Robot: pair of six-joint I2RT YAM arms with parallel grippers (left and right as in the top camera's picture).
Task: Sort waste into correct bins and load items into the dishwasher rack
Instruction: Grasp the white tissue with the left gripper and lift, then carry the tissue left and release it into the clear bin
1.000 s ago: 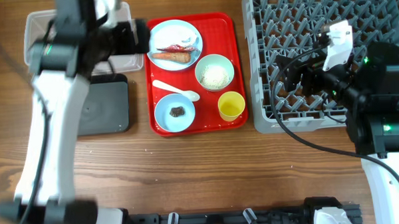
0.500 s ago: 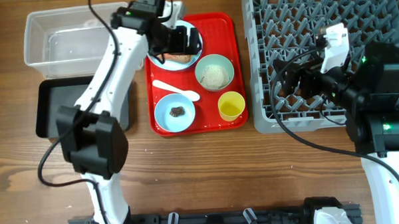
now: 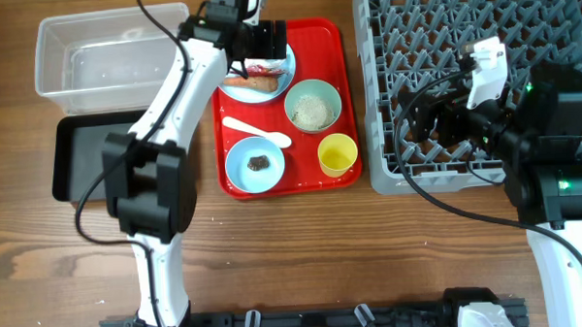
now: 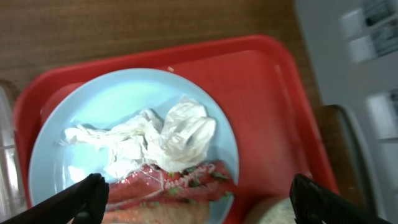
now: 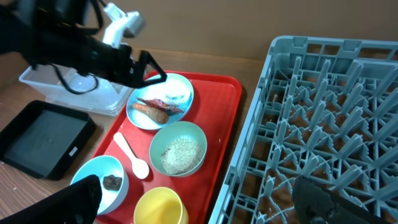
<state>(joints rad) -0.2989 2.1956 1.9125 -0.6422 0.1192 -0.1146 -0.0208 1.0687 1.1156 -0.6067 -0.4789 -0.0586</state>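
Hovering over the pale blue plate (image 4: pixel 112 106) at the far end of the red serving tray (image 4: pixel 261 93), the left gripper (image 4: pixel 198 190) has its jaws spread wide with nothing between them. The crumpled white tissue (image 4: pixel 155 137) lies directly below it, and the red-and-white wrapper (image 4: pixel 180 183) is just beside the tissue on the same plate. The orange carrot piece (image 3: pixel 259 85) rests along the plate's near edge. Beside the plate on the tray sits a pale blue bowl (image 3: pixel 313 106) holding white rice grains (image 5: pixel 180 152). A second bowl (image 3: pixel 255 165) at the tray's near left corner carries the small dark food scrap (image 3: pixel 259 163). The white plastic spoon (image 3: pixel 256 133) lies between the plate and that second bowl, and the small yellow cup (image 3: pixel 337 154) stands upright at the tray's near right corner. Left of the tray, the clear plastic tub (image 3: pixel 103 54) sits at the far side of the table with the black tray (image 3: pixel 82 156) just in front of it. The right gripper (image 5: pixel 196 183), also spread wide and holding nothing, hangs above the left side of the grey dishwasher rack (image 3: pixel 432 23), whose pegs carry no dishes.
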